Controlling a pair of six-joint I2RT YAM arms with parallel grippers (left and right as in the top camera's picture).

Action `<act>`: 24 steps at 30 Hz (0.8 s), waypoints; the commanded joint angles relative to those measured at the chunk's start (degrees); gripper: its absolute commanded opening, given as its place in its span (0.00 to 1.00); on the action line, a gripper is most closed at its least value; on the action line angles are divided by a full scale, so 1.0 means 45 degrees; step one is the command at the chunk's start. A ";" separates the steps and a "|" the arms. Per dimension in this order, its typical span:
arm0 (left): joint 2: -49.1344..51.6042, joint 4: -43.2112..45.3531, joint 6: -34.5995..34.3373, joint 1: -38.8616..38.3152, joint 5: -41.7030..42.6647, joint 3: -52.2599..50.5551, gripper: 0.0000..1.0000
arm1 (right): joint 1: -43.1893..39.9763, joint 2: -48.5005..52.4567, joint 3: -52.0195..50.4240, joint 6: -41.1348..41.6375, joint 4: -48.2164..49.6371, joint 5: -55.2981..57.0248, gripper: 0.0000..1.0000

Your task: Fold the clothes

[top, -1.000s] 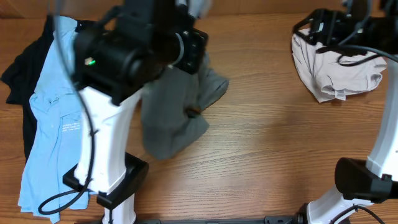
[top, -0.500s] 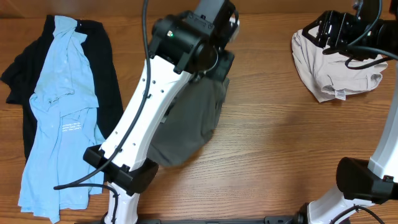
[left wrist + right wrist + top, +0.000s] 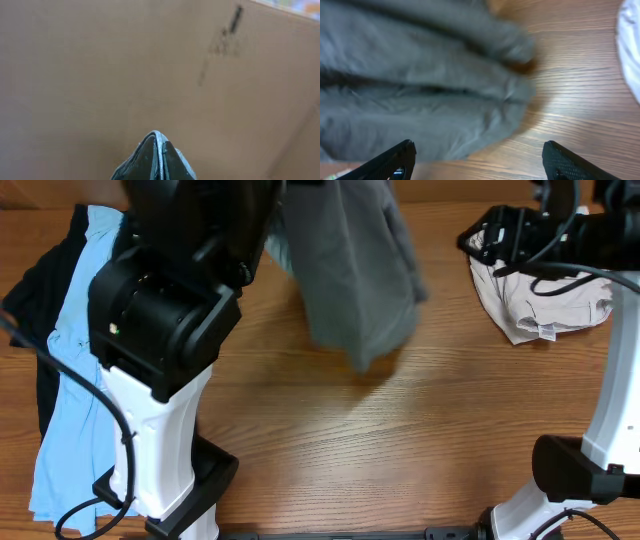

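Grey shorts [image 3: 360, 290] hang over the bench's [image 3: 400, 440] far middle, pinched in the left gripper [image 3: 159, 155], likely to shake flat, while the right gripper [image 3: 477, 150] hovers spread wide to their right.

No words or numbers can be read; the small tag [image 3: 548, 332] on the beige shorts [image 3: 540, 305] at the far right is too tiny.

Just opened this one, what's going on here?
The left gripper is shut and raised, apparently pinching the grey shorts, which hang blurred above the table. The right gripper is open and empty, pointing toward them from near the crumpled beige shorts. A light-blue shirt lies on a black garment at the left. Nothing looks folded yet.
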 commanded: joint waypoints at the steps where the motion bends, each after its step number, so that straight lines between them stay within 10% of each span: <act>1: 0.0019 0.0767 -0.0151 0.0083 -0.1719 -0.0049 0.04 | 0.0884 -0.0044 0.0083 -0.0005 0.0015 0.0146 0.85; 16: 0.0044 0.4745 0.0034 0.0291 -0.2997 -0.2268 0.04 | 0.5051 -0.0044 -0.1287 0.0457 0.0617 0.0908 0.77; 24: 0.0034 0.4736 0.0029 0.0559 -0.3517 -0.2943 0.04 | 0.7130 -0.0044 -0.6173 0.2089 0.6591 0.1297 0.77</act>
